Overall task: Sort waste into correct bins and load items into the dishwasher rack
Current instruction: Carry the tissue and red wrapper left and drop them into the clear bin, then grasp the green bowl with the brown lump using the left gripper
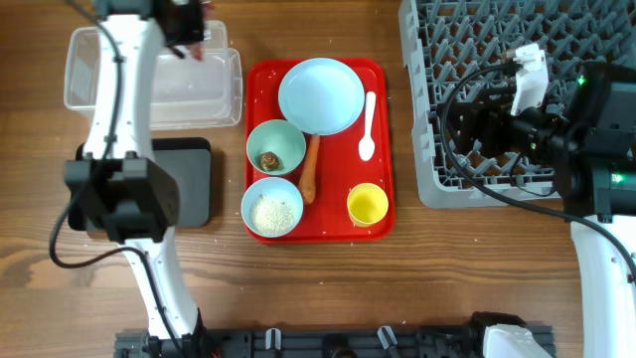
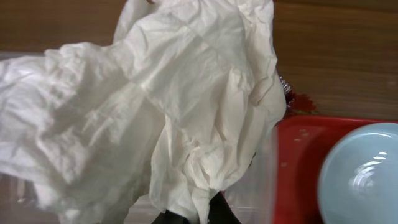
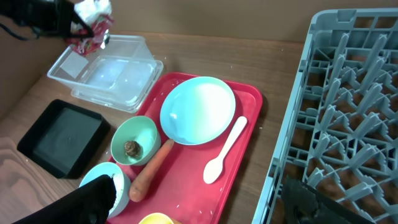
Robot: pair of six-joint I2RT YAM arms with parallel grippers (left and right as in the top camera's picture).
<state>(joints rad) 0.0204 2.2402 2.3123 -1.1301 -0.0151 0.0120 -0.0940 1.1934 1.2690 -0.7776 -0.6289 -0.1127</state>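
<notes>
None of the waste is binned yet: my left pincer (image 1: 187,35) is clamped on the crumpled white tissue (image 2: 155,106) and red crinkled wrapper (image 3: 87,38) above the clear tub (image 1: 209,94). Carrot (image 1: 311,167), rice (image 1: 273,212), brown lump (image 1: 268,160) and dishes (image 1: 320,94) wait on the red serving tray (image 1: 338,194); my right pincer (image 1: 475,124) hangs, jaws apart, over the bare dishwasher rack (image 1: 447,40)

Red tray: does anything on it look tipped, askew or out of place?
Nothing is tipped over. The one oddity: the carrot lies bare and slanted on the tray, beside the green bowl and the rice bowl, not in a dish.
</notes>
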